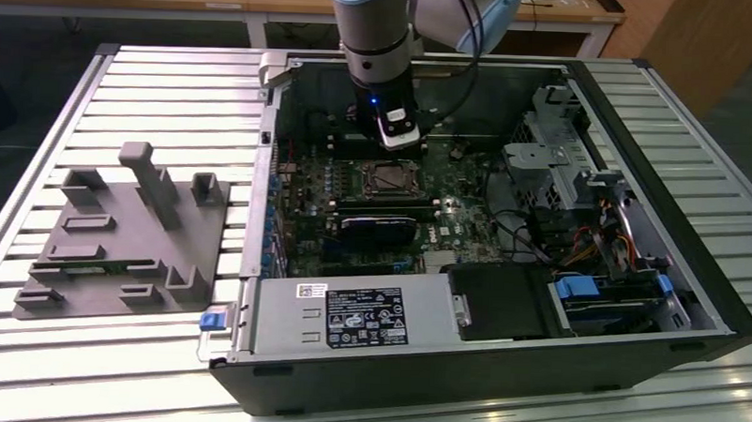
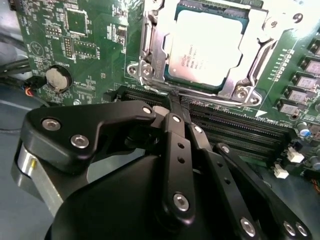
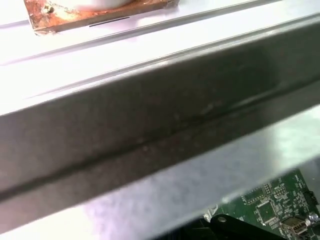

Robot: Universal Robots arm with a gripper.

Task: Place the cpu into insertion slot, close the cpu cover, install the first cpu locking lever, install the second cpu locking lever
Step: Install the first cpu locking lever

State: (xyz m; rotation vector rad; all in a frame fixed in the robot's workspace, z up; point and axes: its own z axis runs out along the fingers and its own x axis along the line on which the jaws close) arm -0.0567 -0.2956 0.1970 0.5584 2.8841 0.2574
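The black, bolted end effector (image 2: pixel 176 107), its fingers pressed together on nothing, is hovering beside the square insertion slot (image 2: pixel 207 47), where the flat silver-grey cpu (image 2: pixel 207 45) is sitting under the thin silvery metal cpu cover (image 2: pixel 150 47).

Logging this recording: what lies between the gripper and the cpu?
In the second wrist view, the black memory slots and the cpu cover's near edge lie between the gripper and the cpu.
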